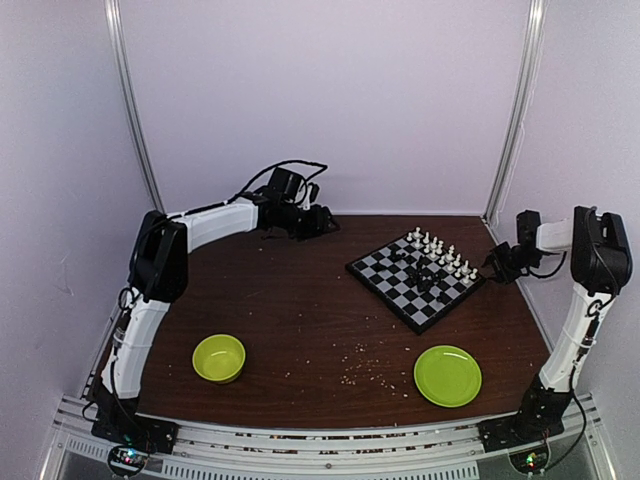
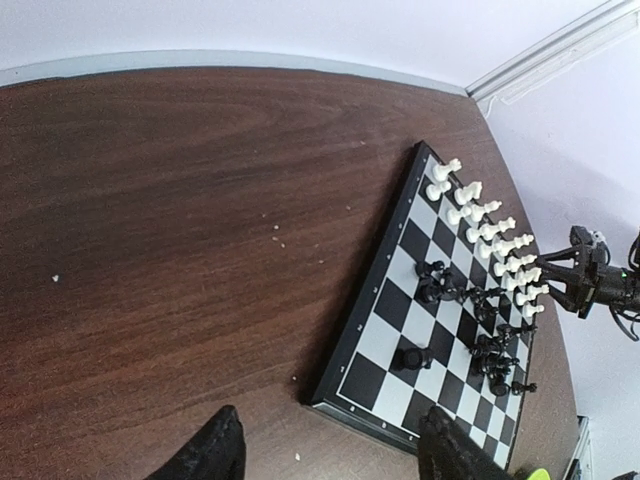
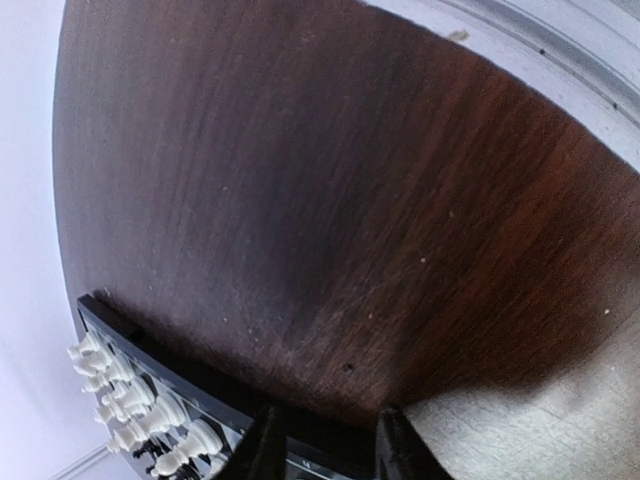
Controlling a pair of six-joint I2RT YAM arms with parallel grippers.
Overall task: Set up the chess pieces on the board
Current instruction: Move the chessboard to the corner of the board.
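On the board (image 1: pixel 400 290), white pieces (image 1: pixel 441 252) are ranked along its far-right edge, black pieces (image 1: pixel 426 276) are left bunched mid-board, the right gripper (image 1: pixel 497 265) held part-spread, seemingly empty, at its right corner, the left gripper (image 1: pixel 320 222) spread wide well left.

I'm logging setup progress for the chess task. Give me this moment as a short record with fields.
board: far right of table, turned corner-on
white pieces: lined up along the board's far right edge
black pieces: bunched mid-board, not in rows
left gripper: jaws open over bare table, clear of the board
right gripper: jaws apart at the board's rim beside the white pieces, nothing seen between them
green bowl: near left
green plate: near right
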